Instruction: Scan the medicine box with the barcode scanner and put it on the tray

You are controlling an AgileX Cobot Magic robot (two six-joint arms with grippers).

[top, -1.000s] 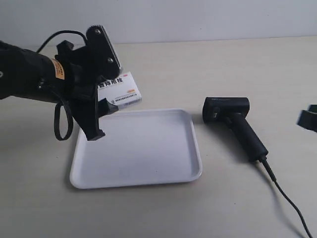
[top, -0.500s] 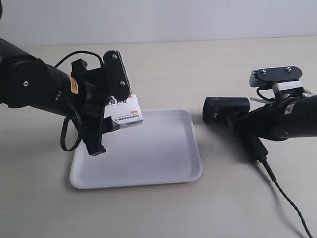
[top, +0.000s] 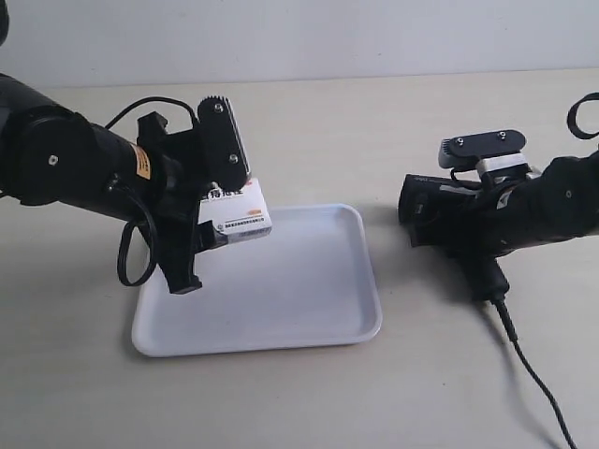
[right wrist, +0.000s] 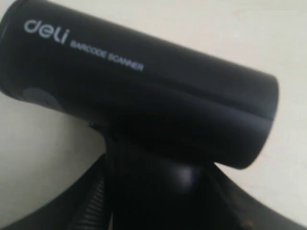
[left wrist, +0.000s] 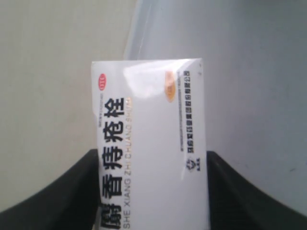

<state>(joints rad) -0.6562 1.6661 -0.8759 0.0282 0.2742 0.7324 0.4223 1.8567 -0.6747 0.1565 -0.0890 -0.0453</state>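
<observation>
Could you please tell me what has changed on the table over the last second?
The right gripper came in from the exterior view's right edge and closed in on the barcode scanner, whose head has shifted slightly. The left gripper lowered the medicine box a little toward the tray. The tray stayed put, and the box remains held.

Beige table [top: 309, 402] – matte, plain. White tray [top: 281, 281] flat on it, centre-left. Scanner [top: 449, 224] at tray's 3 o'clock, near but apart, head toward tray; whether it rests on table unclear – cable [top: 538, 379] trails toward 5 o'clock across tabletop.
</observation>
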